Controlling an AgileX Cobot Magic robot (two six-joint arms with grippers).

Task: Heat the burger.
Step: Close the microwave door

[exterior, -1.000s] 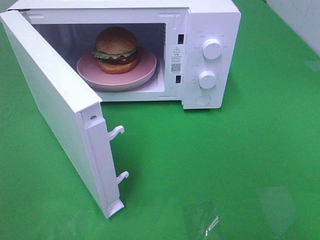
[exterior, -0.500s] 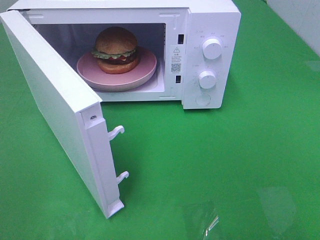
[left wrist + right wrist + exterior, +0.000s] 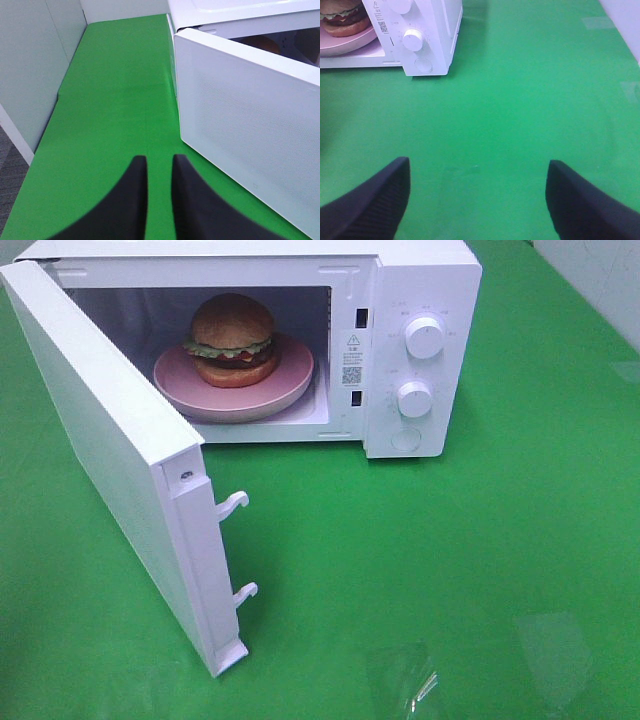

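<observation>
One white microwave (image 3: 420, 280) on the green bench (image 3: 450, 570), its single door (image 3: 100, 440) wide open. Inside the microwave, one burger (image 3: 233, 335) upright on one pink plate (image 3: 200, 395). On the microwave's front panel, two round knobs (image 3: 425, 338), one above the other. On the door's free edge, two latch hooks (image 3: 232, 504). Left fingers (image 3: 132, 200) nearly together, gripping nothing, beside the door's outer face. Right fingers (image 3: 375, 200) wide apart, empty, above the bench in front of the microwave
</observation>
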